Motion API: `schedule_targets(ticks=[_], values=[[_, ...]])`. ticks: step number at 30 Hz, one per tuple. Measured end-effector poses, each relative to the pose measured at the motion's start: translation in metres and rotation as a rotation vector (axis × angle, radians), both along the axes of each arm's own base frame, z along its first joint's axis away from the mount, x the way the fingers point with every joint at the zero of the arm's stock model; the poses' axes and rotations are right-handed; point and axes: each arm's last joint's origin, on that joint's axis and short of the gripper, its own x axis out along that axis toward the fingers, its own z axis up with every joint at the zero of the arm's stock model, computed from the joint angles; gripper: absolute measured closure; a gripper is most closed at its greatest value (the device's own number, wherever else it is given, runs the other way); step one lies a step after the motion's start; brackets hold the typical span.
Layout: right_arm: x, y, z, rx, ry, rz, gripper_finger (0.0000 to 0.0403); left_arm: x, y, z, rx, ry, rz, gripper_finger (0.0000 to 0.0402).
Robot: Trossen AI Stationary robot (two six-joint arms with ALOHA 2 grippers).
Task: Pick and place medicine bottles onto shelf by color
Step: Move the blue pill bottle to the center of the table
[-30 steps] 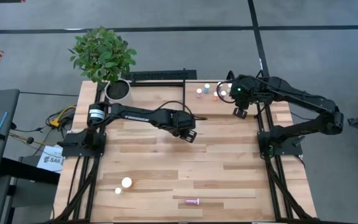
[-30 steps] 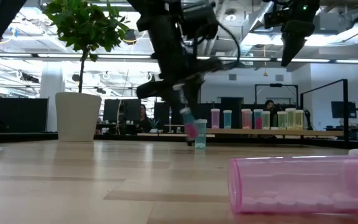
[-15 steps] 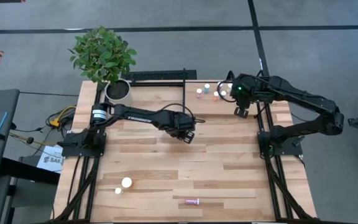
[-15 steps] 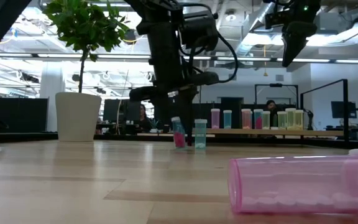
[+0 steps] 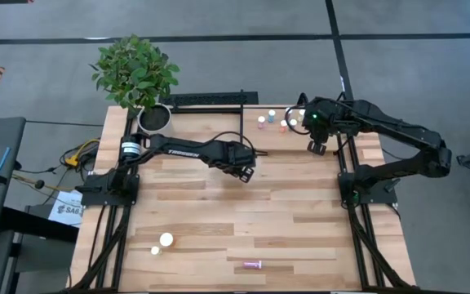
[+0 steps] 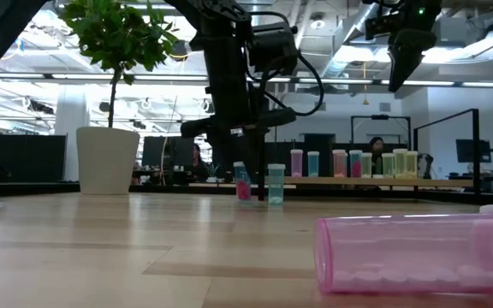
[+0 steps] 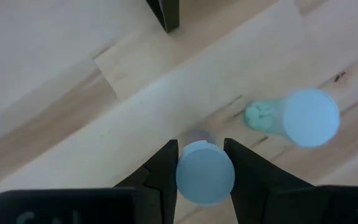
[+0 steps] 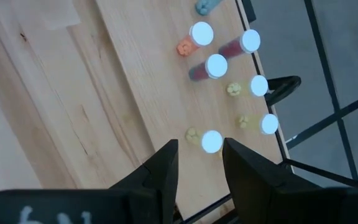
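My left gripper (image 5: 243, 170) is at mid-table, shut on a small magenta bottle with a pale cap (image 6: 243, 183). The bottle also shows in the left wrist view (image 7: 205, 173). A teal bottle (image 6: 276, 184) stands upright on its base just beside it. My right gripper (image 8: 199, 165) hangs open and empty high over the shelf (image 8: 160, 93) at the far right. On the shelf stand several white-capped bottles: orange (image 8: 194, 38), maroon (image 8: 209, 67) and yellow (image 8: 207, 142). My left gripper pinches the magenta bottle between its two fingers at the cap (image 7: 185, 177). The fingers come from above and point down. The bottle is upright below the fingers, its base (image 6: 244, 199) at the tabletop; whether it rests there I cannot tell.
A pink bottle (image 5: 253, 265) lies on its side near the table's front edge. Two white-capped bottles (image 5: 166, 240) stand at the near left. A potted plant (image 5: 155, 118) is at the far left. A black frame (image 5: 210, 102) runs along the far edge.
My left gripper has gone down and a little toward the table's far left with the magenta bottle. The bottle was tilted and lifted; it now stands upright at table height beside the teal bottle.
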Motion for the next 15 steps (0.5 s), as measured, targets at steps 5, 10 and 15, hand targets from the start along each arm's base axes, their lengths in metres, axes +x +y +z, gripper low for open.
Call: schedule_targets(ticks=[5,10,15], values=[[-0.0002,0.0001,-0.0001,0.001,0.002,0.000,0.0256,-0.0002,0.0028,0.0000,0.000,0.001,0.002,0.0303],[-0.0005,0.0003,-0.0003,0.002,0.008,0.004,0.0255,0.0000,0.0034,0.0002,0.009,-0.003,0.007,0.0283],[-0.0005,0.0002,-0.0003,0.001,0.010,0.008,0.0256,0.0006,0.0028,0.0001,-0.016,-0.013,0.013,0.0264]])
